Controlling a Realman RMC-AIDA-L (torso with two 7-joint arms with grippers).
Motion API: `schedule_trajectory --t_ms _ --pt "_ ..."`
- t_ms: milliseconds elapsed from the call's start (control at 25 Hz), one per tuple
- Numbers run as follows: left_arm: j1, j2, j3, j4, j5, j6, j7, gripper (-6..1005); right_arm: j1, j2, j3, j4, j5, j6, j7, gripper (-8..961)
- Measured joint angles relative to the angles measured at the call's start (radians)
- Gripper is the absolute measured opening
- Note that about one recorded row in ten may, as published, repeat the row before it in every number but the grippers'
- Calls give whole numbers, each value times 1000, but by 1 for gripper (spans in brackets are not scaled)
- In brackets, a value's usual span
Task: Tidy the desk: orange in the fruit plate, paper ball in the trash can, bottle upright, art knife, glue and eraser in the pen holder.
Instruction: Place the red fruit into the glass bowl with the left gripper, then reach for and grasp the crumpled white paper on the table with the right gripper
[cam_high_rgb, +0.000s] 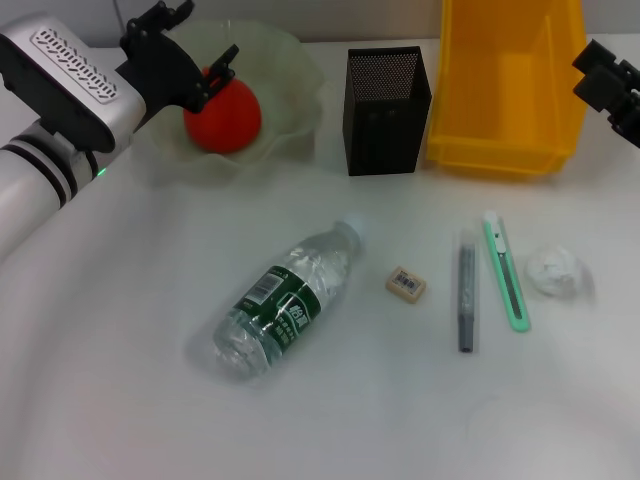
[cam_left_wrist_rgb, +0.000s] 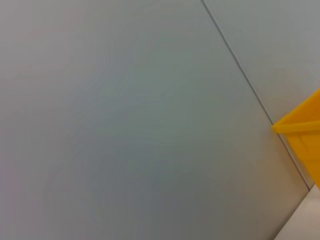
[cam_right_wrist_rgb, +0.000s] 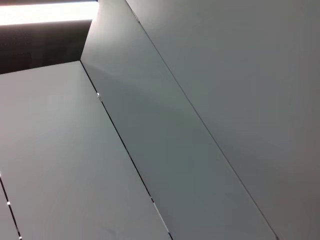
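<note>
Orange sits in fruit plate, left hand over it

On the white worktop (cam_high_rgb: 330, 420), the yellow trash can (cam_high_rgb: 505, 90), fruit plate (cam_high_rgb: 290, 60) and pen holder (cam_high_rgb: 385, 110) stand at the back. The left hand (cam_high_rgb: 190, 55) hovers spread open over the orange (cam_high_rgb: 228, 118), holding nothing; whether the right hand (cam_high_rgb: 610, 85) is parted I cannot tell. Bottle (cam_high_rgb: 280, 300) lies flat.

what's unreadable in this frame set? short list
- Left gripper, head view: whether it grips the orange in the fruit plate; its body covers the contact.
- Right gripper, head view: cut off by the picture's edge.
- Pen holder: contents not visible.
- Both wrist views: mostly wall; left shows one trash can corner.
</note>
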Motion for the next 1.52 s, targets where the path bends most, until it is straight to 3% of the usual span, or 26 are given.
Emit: schedule_trajectory --t_ms 200,280,400,480,520,680,960,1160,1280,1520 --pt "9 2 11 23 10 0 -142 778 5 1 0 0 -2 -9 -2 824" --pt "16 4 29 48 31 6 -228 778 10 1 2 -9 -2 -39 8 824" --pt "83 11 182 244 105 39 -650 779 29 -3 10 -93 2 -114 98 825" --pt "128 11 263 354 116 60 -800 777 52 1 4 -253 -2 -129 244 825" --pt "152 12 304 409 118 71 -867 775 52 1 4 -253 -2 -129 244 825" --pt "228 29 419 608 187 141 -1162 770 92 2 -1 -469 -80 -79 465 824" --pt "250 64 395 637 245 261 -1345 768 166 6 -59 -916 -449 4 910 824" --pt "268 68 379 633 246 259 -1362 767 218 6 -168 -1163 -801 7 1210 824" --pt "272 64 356 624 246 242 -1358 766 234 6 -246 -1192 -988 4 1306 825" --pt "265 67 324 618 247 235 -1362 766 232 7 -256 -1091 -1068 12 1315 825"
